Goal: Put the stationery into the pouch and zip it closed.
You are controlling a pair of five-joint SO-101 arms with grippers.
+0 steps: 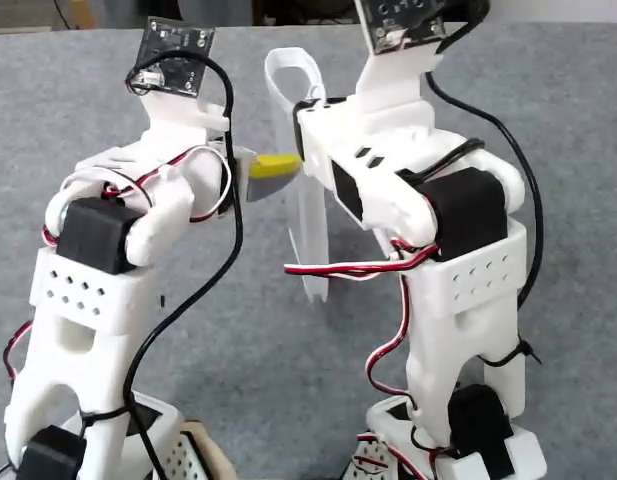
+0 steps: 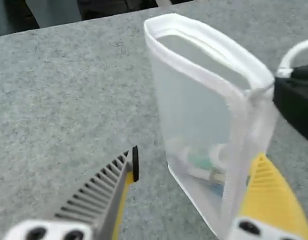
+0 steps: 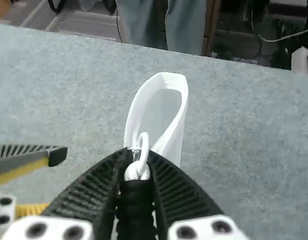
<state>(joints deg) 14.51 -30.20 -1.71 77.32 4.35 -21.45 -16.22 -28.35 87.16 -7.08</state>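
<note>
Pouch (image 1: pixel 310 230), white and translucent, upright on the grey tabletop (image 1: pixel 48 110) between the two arms, mouth open and facing up. Stationery (image 2: pixel 203 165) inside at the bottom: a few pen-like pieces, blurred through the wall, exact kinds not to be told.

Right end effector (image 3: pixel 138 151): clenched on the white zip pull (image 3: pixel 138 172) at one end of the pouch's mouth. Black ribbed fingers (image 3: pixel 178 185) pressed together around the loop. Open rim of the pouch just beyond the tips, stretching away from them. Same end effector in the left wrist view: a black block at the pouch's upper corner, with a white loop curving above it.

Left end effector (image 2: pixel 196 159): released, jaws wide apart, low beside the pouch. Yellow finger (image 2: pixel 263 195) right at the pouch's near edge seam, touching or just beside it, contact not to be told. Grey ribbed finger (image 2: pixel 111 185) well apart from the pouch on the other side, over bare tabletop. Lower part of the pouch between the two fingers, much nearer the yellow one.

From the high view: yellow finger against the pouch's side wall, on the side away from the right arm; top of the pouch up at the right end effector.
</note>
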